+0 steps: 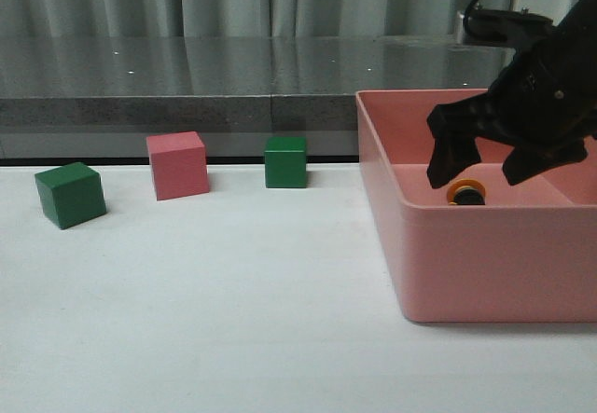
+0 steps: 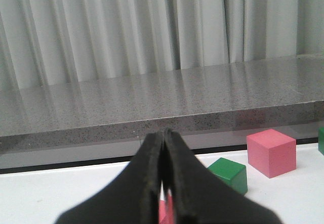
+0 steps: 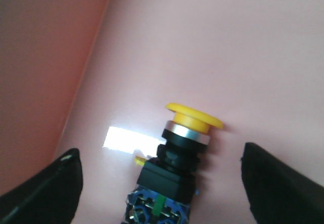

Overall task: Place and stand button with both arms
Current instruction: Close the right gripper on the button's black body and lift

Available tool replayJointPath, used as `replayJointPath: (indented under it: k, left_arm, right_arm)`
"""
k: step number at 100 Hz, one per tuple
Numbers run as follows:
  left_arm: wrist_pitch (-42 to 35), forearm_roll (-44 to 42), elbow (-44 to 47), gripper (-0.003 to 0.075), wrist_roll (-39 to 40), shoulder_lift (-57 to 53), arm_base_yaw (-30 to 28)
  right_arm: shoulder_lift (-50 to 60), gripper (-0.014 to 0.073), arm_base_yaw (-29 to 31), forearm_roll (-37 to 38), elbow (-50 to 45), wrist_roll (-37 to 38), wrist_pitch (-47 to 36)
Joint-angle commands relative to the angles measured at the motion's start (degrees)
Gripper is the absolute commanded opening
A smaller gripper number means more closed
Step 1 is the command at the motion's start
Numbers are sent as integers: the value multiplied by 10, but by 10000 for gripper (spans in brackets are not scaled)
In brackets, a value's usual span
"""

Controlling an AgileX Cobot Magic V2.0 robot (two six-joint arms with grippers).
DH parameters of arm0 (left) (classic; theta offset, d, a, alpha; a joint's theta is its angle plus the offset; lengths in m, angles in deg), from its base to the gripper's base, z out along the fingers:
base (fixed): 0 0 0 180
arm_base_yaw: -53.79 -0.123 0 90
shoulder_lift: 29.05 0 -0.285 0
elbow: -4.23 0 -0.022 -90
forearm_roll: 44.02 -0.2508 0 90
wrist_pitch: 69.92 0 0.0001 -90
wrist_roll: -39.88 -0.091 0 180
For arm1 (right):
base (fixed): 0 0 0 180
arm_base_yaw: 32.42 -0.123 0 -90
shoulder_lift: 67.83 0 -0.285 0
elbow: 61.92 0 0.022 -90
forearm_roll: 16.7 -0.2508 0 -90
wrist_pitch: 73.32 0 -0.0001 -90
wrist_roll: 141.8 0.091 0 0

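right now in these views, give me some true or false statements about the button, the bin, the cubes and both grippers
1. The button lies inside the pink bin. True.
2. The right gripper is shut on the button. False: its jaws are open, one on each side of the button, not touching it.
3. The left gripper is shut. True.
4. Three green cubes sit on the table. False: there are a left green cube, another green cube and one pink cube.
5. The button stands upright on its base. False: it lies on its side.
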State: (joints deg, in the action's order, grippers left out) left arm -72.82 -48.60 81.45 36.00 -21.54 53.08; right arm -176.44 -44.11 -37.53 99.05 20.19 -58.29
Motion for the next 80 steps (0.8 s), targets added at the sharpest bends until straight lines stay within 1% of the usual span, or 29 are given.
replayJointPath:
  k: [1, 25, 32, 39, 44, 46, 51, 58, 65, 80]
  left_arm:
    - [-49, 0, 26, -20, 5, -18, -1]
    - [-49, 0, 26, -20, 5, -18, -1]
    - [-49, 0, 26, -20, 5, -18, -1]
    - [-49, 0, 26, -20, 5, -18, -1]
    - [-49, 0, 26, -20, 5, -18, -1]
    - [-49, 0, 26, -20, 5, -18, -1]
    - [-49, 0, 26, -20, 5, -18, -1]
    - [-49, 0, 26, -20, 5, -18, -1]
    - [-49, 0, 26, -20, 5, -18, -1]
    - [-49, 0, 26, -20, 5, -18, -1]
  right_arm:
    - [7, 632, 0, -6, 18, -8, -28]
    - [-22, 629, 0, -6, 18, -8, -28]
    - [-28, 597, 0, -6, 18, -8, -21]
    - [-29, 500, 0, -6, 18, -8, -11]
    - [-29, 386, 0, -6, 18, -8, -5]
    - [-29, 354, 0, -6, 18, -8, -2]
    - [-29, 234, 0, -6, 18, -8, 3]
    - [-29, 118, 0, -6, 18, -8, 7]
    - [-29, 62, 0, -6, 24, -8, 26]
    - [-16, 55, 0, -6, 73, -8, 115]
